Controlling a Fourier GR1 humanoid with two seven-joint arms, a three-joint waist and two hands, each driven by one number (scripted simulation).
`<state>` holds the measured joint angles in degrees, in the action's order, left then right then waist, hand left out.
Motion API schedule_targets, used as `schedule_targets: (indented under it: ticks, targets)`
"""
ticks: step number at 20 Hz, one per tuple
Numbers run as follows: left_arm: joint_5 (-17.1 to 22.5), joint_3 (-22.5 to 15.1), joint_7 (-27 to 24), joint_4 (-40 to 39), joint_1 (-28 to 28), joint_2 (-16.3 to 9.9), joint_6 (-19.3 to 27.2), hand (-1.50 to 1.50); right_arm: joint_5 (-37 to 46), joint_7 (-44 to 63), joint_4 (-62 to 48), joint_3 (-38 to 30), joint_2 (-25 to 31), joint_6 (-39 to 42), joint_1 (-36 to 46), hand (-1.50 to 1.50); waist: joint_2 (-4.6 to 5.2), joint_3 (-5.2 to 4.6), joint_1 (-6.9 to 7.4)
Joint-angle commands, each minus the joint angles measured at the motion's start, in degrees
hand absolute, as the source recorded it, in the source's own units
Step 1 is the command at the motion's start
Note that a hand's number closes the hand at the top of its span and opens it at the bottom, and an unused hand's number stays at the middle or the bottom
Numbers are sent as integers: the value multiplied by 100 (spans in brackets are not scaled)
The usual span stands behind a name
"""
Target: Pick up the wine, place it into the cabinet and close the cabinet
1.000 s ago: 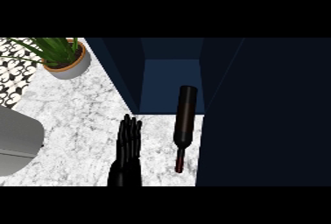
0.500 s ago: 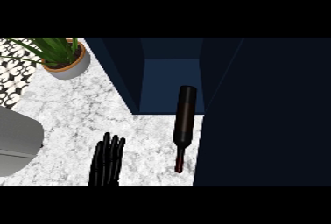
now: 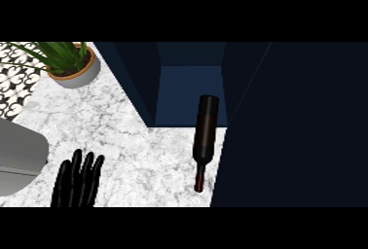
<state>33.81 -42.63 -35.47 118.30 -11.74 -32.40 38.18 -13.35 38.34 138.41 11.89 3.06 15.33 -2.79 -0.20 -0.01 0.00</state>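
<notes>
You see a marble counter (image 3: 137, 146), white with grey veins. At its far left corner stands a plant (image 3: 61, 53) with long green leaves in a grey pot (image 3: 78, 75) that has a brown rim. Left of the pot there is a black-and-white patterned surface (image 3: 14, 82). At the left edge, nearer to you, lies a grey rounded object (image 3: 18, 155), only partly in view.

A dark wine bottle (image 3: 205, 137) lies on the marble surface (image 3: 122, 126), its base reaching into the open dark-blue cabinet (image 3: 188, 82), its neck pointing toward the view's lower edge. The left hand (image 3: 78, 181) shows at lower left, fingers straight, well apart from the bottle. A potted plant (image 3: 70, 62) stands at upper left.
</notes>
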Motion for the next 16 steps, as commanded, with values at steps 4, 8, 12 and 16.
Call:
schedule_targets:
  ticks: [4, 8, 12, 16]
  targets:
    - [412, 931, 239, 576, -216, -528, -197, -150, -829, 593, 1002, 733, -18, 63, -780, 150, -8, 4, -30]
    - [799, 1493, -173, 474, -737, -809, -896, -150, -309, 548, 928, 1547, -70, 215, -337, 150, -18, -9, 61]
    - [1124, 1968, -298, 177, -1028, -857, -1328, -150, 292, 432, 953, 2621, -109, 171, -726, 150, -23, -8, -13]
    - [1223, 2275, -426, 448, -1668, -1140, -1663, -150, 797, 702, 1051, 3237, -305, -389, -445, 150, -55, -13, 42]
